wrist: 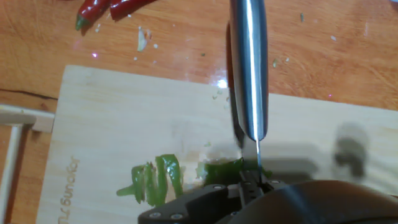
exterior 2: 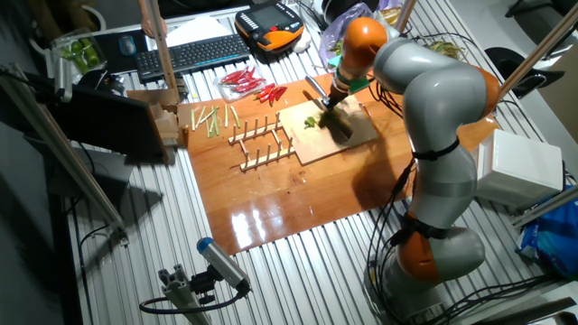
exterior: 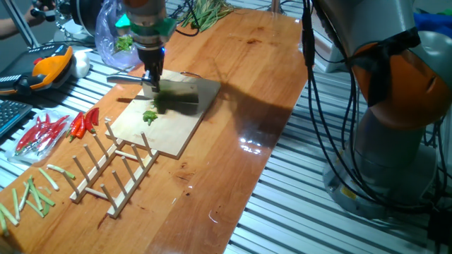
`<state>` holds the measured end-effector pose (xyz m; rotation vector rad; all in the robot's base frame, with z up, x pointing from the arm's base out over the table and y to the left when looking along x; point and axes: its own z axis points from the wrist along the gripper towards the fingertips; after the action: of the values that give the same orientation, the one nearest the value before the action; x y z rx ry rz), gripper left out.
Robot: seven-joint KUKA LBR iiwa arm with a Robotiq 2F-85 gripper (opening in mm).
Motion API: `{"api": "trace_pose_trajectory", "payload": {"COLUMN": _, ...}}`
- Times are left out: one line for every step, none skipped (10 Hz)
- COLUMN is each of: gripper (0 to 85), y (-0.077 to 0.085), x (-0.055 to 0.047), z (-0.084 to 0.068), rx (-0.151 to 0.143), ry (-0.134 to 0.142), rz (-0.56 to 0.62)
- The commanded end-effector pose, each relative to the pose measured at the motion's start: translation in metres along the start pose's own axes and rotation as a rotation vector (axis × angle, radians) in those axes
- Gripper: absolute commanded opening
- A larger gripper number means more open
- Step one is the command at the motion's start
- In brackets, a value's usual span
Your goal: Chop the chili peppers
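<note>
One knife [wrist: 249,68] is clamped in the pincer [exterior: 151,76], blade running out along the hand view over the cutting board [exterior: 134,130]; the chili peppers [wrist: 158,180] lie on the board just beside the blade, some already in curled green slices, an uncut stub [wrist: 222,171] touching the edge; its long axis seems to lie crosswise to the blade, though little shows; a glossy stub could roll or skid off the board onto the counter [exterior: 240,92] if the blade lands off-centre.
</note>
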<state>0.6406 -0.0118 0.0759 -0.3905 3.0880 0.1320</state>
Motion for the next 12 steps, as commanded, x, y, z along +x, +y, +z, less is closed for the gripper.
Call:
{"api": "trace_pose_trajectory", "payload": {"gripper": 0.0, "y": 0.002, "x": -0.004, "z": -0.011, "rx": -0.004, "ry": 0.019, "rz": 0.000}}
{"api": "trace_pose_trajectory", "payload": {"gripper": 0.0, "y": 0.002, "x": -0.004, "z": -0.024, "rx": -0.008, "ry": 0.048, "rz": 0.003}}
{"api": "trace_pose_trajectory", "payload": {"gripper": 0.0, "y": 0.003, "x": -0.005, "z": -0.032, "rx": -0.018, "ry": 0.065, "rz": 0.012}}
{"api": "trace_pose_trajectory", "payload": {"gripper": 0.0, "y": 0.005, "x": -0.006, "z": -0.040, "rx": -0.036, "ry": 0.078, "rz": 0.021}}
{"api": "trace_pose_trajectory", "payload": {"gripper": 0.0, "y": 0.005, "x": -0.009, "z": -0.048, "rx": -0.072, "ry": 0.084, "rz": 0.040}}
{"api": "trace_pose_trajectory", "payload": {"gripper": 0.0, "y": 0.004, "x": -0.012, "z": -0.057, "rx": -0.107, "ry": 0.091, "rz": 0.056}}
{"api": "trace_pose_trajectory", "payload": {"gripper": 0.0, "y": 0.004, "x": -0.016, "z": -0.065, "rx": -0.113, "ry": 0.091, "rz": 0.066}}
{"api": "trace_pose_trajectory", "payload": {"gripper": 0.0, "y": 0.008, "x": -0.020, "z": -0.073, "rx": -0.102, "ry": 0.092, "rz": 0.072}}
{"api": "trace_pose_trajectory", "payload": {"gripper": 0.0, "y": 0.014, "x": -0.024, "z": -0.080, "rx": -0.086, "ry": 0.093, "rz": 0.071}}
{"api": "trace_pose_trajectory", "payload": {"gripper": 0.0, "y": 0.020, "x": -0.028, "z": -0.084, "rx": -0.045, "ry": 0.089, "rz": 0.062}}
{"api": "trace_pose_trajectory", "payload": {"gripper": 0.0, "y": 0.021, "x": -0.027, "z": -0.082, "rx": -0.035, "ry": 0.088, "rz": 0.131}}
{"api": "trace_pose_trajectory", "payload": {"gripper": 0.0, "y": 0.016, "x": -0.024, "z": -0.077, "rx": -0.036, "ry": 0.075, "rz": 0.212}}
